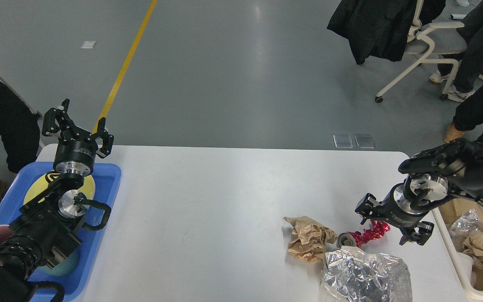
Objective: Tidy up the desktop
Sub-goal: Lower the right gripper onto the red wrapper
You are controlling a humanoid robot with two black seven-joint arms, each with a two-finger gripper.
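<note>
While both hands gape, right hand hovers near desktop edge.

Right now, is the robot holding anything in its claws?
No, nothing is held. The left gripper is open in the air above the blue tray. The right gripper is open over the crumpled red can, not gripping it.

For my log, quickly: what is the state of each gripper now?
Left gripper: open, holding nothing, above the blue tray.
Right gripper: open, holding nothing, over the red crumpled can.
</note>
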